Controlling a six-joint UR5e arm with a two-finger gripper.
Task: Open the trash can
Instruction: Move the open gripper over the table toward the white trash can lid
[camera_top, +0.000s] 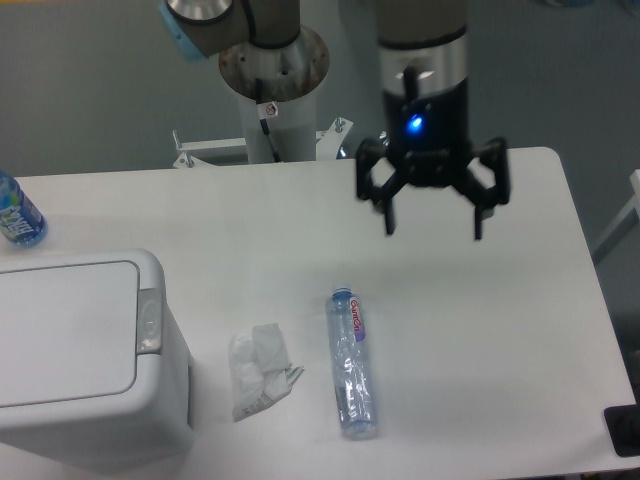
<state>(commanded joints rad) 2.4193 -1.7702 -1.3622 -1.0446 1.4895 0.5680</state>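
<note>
Now the claw (432, 232) hangs above the white worktop (500, 330), its two dark fingers (388, 212) spread wide apart and pointing down, nothing between them. A blue light glows on the body just above the fingers. The arm's grey wrist rises straight up from it and out of the top of the picture.

Well off to the claw's lower left sits the trash can (85, 360), a big boxy white bin at the worktop's near left corner. Its flat lid panel (62, 332) lies closed, flush with the top, and the small grey latch button (149, 321) sits at the lid's right edge, on the side facing the claw. Claw and bin are well apart, nothing touching.

Below the claw and a little to its left, a clear plastic bottle (351, 362) lies on its side, cap end toward the claw. Just left of that bottle there is a crumpled scrap of clear wrapper (259, 368), between the bottle and the bin. Far to the claw's left, at the worktop's edge, a blue-labelled bottle (16, 214) is partly cut off by the frame. Behind the claw and to its left stands the arm's round base column (273, 90).
</note>
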